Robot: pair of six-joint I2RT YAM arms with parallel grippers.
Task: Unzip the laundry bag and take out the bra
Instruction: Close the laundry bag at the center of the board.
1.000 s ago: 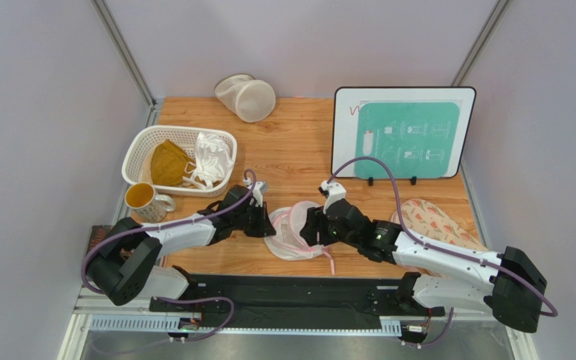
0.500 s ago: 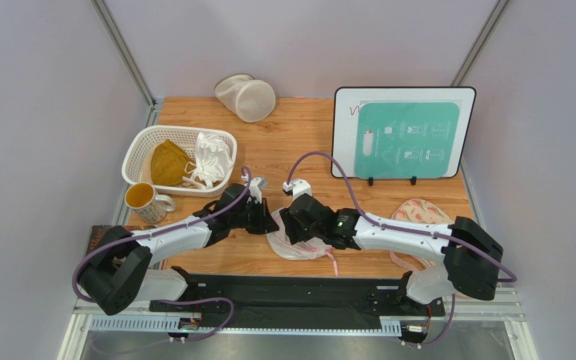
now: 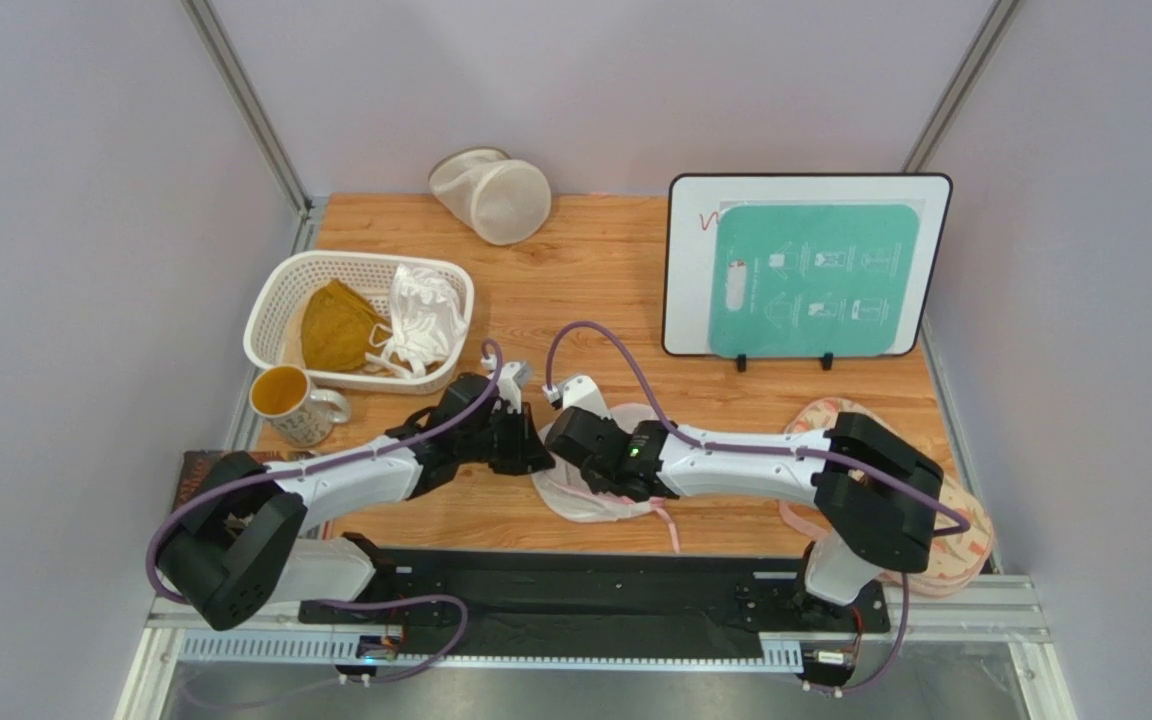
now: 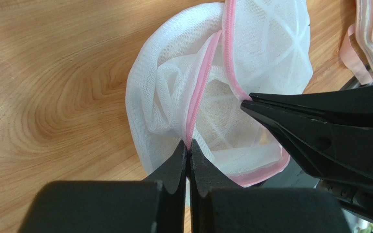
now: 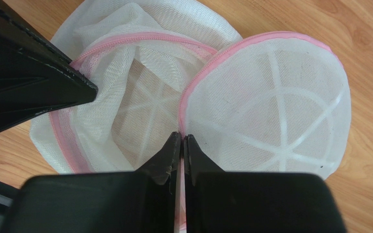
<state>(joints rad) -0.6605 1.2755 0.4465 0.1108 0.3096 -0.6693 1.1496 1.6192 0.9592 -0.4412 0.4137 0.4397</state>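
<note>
The laundry bag, a round white mesh pouch with pink zipper trim, lies on the wood between my two arms. Its zipper is parted and the ribbed lid is folded back. My left gripper is shut on the pink zipper trim at the mouth's near end. My right gripper is shut on the lid's pink edge, and its black fingers reach in from the right in the left wrist view. Through the mouth I see only mesh and ribs; the bra is hidden.
A white basket at the left holds a mustard-yellow garment and a white garment. A mug stands in front of it. A cream mesh bag lies at the back, a board stands at the right, and a pink patterned cloth lies below it.
The right arm has turned its wrist above the pouch, and its gripper, open before, has shut on the lid's pink edge. The left gripper has kept its hold in place.
</note>
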